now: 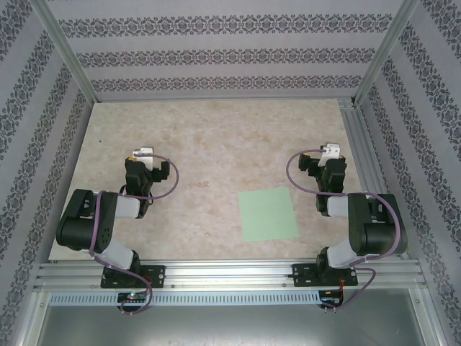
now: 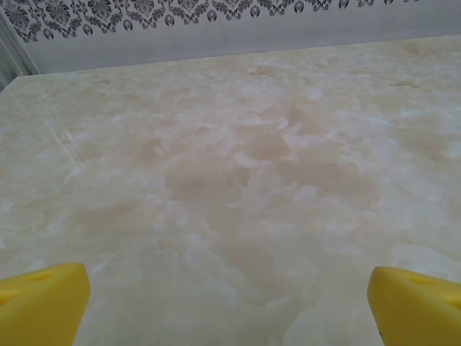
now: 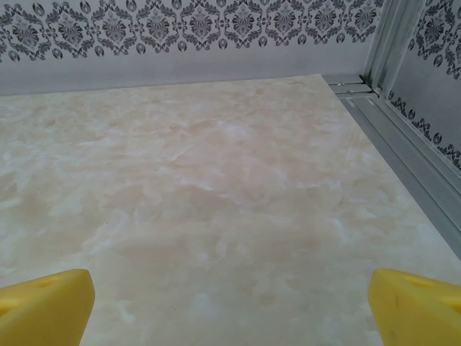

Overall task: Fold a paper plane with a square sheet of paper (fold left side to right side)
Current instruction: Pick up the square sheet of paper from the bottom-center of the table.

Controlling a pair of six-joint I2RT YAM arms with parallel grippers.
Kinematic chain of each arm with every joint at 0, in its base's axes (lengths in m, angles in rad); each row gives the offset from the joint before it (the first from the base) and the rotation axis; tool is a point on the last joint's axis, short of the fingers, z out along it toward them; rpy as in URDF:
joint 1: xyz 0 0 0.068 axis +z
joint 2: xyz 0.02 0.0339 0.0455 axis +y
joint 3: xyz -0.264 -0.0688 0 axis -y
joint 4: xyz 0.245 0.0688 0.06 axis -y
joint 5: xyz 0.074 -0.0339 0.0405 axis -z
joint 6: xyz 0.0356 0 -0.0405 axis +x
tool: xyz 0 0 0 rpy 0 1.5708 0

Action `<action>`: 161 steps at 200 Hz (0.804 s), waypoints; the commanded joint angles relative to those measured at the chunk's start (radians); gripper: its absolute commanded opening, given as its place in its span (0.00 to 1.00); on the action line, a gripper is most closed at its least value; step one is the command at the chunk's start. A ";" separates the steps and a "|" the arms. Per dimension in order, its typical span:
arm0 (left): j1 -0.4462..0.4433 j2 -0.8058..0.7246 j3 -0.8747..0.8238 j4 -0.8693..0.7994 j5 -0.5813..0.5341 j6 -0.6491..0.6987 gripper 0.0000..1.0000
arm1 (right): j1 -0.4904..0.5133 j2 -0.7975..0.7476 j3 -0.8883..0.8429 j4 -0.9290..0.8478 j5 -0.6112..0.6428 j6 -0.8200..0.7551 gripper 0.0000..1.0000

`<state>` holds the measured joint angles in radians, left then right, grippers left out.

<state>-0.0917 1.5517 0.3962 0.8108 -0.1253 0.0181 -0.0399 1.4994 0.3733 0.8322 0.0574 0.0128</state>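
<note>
Green square sheet of paper (image 1: 269,215) lies flat, unfolded.

left end effector (image 2: 230,310) wide apart, yellow fingertips (image 2: 42,303) sitting in the two bottom corners. Marbled beige desk (image 2: 238,158) runs between them and on ahead. Far edge meets a wall (image 2: 216,32) with grey damask print. Metal post (image 2: 11,43) at top left.

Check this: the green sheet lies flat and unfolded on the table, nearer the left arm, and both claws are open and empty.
One thing is wrong: the top view shows the green sheet nearer the right arm, not the left. The rest holds: it lies flat and unfolded on the table, and the left claw and right claw are open and empty.
</note>
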 commanded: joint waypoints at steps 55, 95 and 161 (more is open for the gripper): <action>0.006 -0.406 0.246 -0.774 0.111 -0.371 1.00 | -0.001 -0.452 0.251 -0.877 0.172 0.237 0.98; -0.128 -0.443 0.284 -0.949 0.324 -0.576 1.00 | 0.023 -0.653 0.297 -1.302 0.048 0.471 0.98; -0.570 -0.361 0.312 -0.992 0.379 -0.753 1.00 | 0.230 -0.786 0.203 -1.651 -0.051 0.688 0.98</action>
<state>-0.5556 1.1454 0.6804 -0.1558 0.2008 -0.6102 0.1352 0.7547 0.6327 -0.6304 0.0463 0.5819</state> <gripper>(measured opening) 0.998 0.980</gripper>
